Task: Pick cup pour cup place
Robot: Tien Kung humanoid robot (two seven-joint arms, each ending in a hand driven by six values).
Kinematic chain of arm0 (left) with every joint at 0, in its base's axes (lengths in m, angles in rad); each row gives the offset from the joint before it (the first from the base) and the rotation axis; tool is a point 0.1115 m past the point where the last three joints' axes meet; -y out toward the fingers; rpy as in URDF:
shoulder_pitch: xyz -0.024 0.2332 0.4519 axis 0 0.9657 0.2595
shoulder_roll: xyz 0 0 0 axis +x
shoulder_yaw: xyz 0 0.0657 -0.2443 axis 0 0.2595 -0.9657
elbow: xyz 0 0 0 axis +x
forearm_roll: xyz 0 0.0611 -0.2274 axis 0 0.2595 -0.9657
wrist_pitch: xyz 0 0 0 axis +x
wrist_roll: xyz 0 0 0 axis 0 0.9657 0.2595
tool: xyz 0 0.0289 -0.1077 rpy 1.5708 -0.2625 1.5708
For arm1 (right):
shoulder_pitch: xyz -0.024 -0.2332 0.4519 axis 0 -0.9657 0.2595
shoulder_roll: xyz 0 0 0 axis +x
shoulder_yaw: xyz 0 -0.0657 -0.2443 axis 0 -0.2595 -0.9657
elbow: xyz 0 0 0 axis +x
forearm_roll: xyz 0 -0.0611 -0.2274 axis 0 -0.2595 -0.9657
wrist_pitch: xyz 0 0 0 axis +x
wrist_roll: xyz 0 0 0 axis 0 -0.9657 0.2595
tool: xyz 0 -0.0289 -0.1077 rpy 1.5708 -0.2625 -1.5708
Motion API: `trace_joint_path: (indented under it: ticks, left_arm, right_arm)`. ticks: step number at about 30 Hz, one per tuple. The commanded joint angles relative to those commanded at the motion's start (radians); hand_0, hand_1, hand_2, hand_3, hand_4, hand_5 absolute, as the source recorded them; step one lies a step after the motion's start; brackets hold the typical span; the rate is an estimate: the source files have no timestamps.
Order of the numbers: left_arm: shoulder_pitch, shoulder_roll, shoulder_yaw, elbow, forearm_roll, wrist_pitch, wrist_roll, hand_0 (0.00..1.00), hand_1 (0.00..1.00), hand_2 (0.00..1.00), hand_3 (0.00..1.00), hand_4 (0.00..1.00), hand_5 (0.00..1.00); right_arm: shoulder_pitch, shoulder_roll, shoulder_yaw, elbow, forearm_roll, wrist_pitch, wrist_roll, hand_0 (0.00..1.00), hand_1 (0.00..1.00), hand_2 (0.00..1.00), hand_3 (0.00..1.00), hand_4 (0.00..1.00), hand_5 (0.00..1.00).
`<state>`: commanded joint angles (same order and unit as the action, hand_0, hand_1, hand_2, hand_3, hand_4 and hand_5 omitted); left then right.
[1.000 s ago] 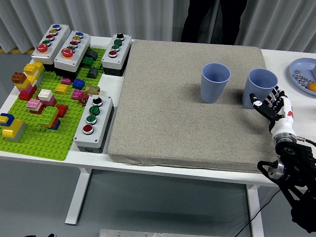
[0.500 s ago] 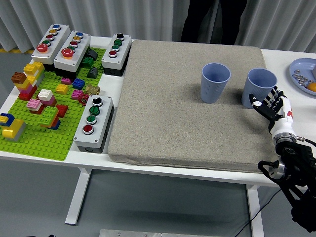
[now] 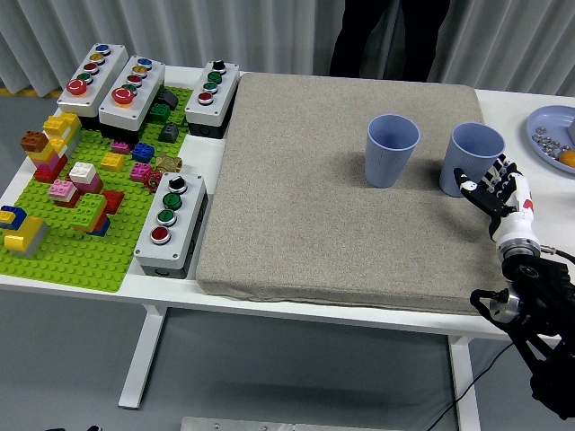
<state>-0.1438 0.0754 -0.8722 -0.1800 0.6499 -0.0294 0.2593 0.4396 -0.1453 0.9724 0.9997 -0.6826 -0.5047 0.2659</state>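
1. 2 blue cups stand upright on the grey mat that covers the middle of the white tabletop.
2. The left cup sits in the far right part of the mat, well clear of the hand.
3. The right cup stands near the mat's right edge, just beside the left cup with a gap between them.
4. The right hand comes in from the lower right corner; its fingers are spread and released, holding nothing. The fingertips lie at the near right side of the right cup; contact cannot be told from this view.
5. The left arm is out of view.
6. A green building-block plate with coloured bricks lies at the left of the tabletop.
7. 4 grey button boxes are present: 3 along the far left, 1 at the mat's near left edge.
8. A blue plate with small items sits at the far right edge.
9. A person in dark clothing stands at the far side; no hands show.
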Motion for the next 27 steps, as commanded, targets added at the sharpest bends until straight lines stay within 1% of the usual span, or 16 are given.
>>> trace_joint_path:
  ticks: [25,26,27]
  left_arm:
    - [-0.002,-0.001,0.004,0.000,-0.006,0.000,0.000,0.770,0.794,0.842,0.748,0.512,0.961]
    - [-0.002,-0.001,0.005,0.000,-0.006,0.000,0.000,0.770,0.794,0.842,0.749,0.513,0.961]
    - [-0.003,-0.001,0.005,0.000,-0.006,0.000,0.000,0.770,0.794,0.842,0.749,0.513,0.961]
  right_arm:
    - [0.008,0.004,0.000,-0.014,-0.001,-0.004,-0.001,0.872,0.823,0.911,0.865,0.785,0.316]
    - [0.008,0.004,0.000,-0.013,-0.001,-0.004,-0.001,0.867,0.818,0.883,0.844,0.785,0.315]
    - [0.008,0.004,-0.001,-0.013,-0.001,-0.004,-0.002,0.867,0.818,0.883,0.844,0.785,0.315]
